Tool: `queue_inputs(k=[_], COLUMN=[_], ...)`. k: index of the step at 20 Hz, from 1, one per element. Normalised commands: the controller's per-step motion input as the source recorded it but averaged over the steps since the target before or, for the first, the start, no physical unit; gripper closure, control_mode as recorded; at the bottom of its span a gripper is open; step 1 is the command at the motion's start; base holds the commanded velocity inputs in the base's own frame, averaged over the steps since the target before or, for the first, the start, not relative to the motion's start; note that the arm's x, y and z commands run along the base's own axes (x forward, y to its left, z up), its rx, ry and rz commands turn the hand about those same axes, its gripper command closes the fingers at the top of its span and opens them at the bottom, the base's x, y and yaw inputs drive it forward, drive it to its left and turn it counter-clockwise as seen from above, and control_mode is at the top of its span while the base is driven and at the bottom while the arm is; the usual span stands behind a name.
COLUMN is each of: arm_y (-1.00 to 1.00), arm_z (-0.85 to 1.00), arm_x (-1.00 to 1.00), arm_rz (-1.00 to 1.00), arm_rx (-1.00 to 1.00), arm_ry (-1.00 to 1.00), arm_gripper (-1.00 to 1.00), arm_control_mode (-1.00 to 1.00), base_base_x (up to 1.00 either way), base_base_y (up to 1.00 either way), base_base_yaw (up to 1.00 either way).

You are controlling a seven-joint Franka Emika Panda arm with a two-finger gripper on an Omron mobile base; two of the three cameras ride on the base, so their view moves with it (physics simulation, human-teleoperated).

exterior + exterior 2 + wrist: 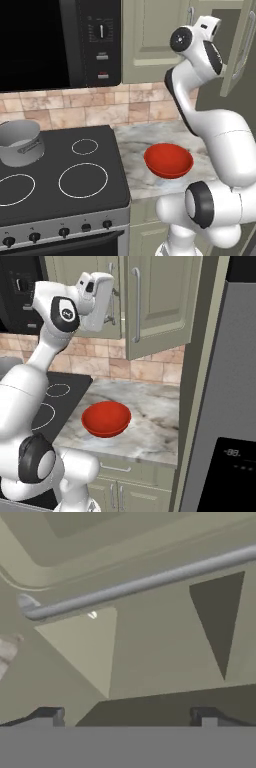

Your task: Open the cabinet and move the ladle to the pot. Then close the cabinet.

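Observation:
The cabinet (155, 306) hangs above the counter. Its right door (239, 55) stands swung out, and its left door (150, 40) lies flat and closed. My gripper (113, 306) is raised in front of the doors, close to the left door's handle. In the hand view my gripper (127, 716) is open with nothing between its fingers, and a silver bar handle (140, 586) crosses the door panel just ahead. The grey pot (20, 142) sits on the stove's back left burner. The ladle is hidden.
A red bowl (168, 160) rests on the marble counter (150, 421) right of the black stove (75, 175). A microwave (60, 40) hangs over the stove. A tall grey fridge (225, 406) walls off the right side.

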Motion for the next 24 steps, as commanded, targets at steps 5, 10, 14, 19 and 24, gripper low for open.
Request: queue_inputs(k=[5,10,14,19,24], arm_y=[-0.44,-0.51,-0.69,-0.73,-0.61], arm_z=[0.00,0.00,0.00,0.00,0.00], arm_x=[0.37,0.06,-0.03,-0.05,-0.14], arm_rz=[-0.09,-0.12,-0.16,-0.16,-0.17], arm_rx=[-0.14,-0.13,-0.10,-0.09,-0.09], arm_ry=[0.07,0.06,0.11,0.15,0.13], arm_gripper=[-1.00,-1.00,-1.00,-1.00,-1.00], arm_control_mode=[-1.00,-1.00,-1.00,-1.00,-1.00], base_base_x=[0.00,0.00,0.00,0.00,0.00], base_base_y=[0.00,0.00,0.00,0.00,0.00], base_base_yaw=[0.00,0.00,0.00,0.00,0.00])
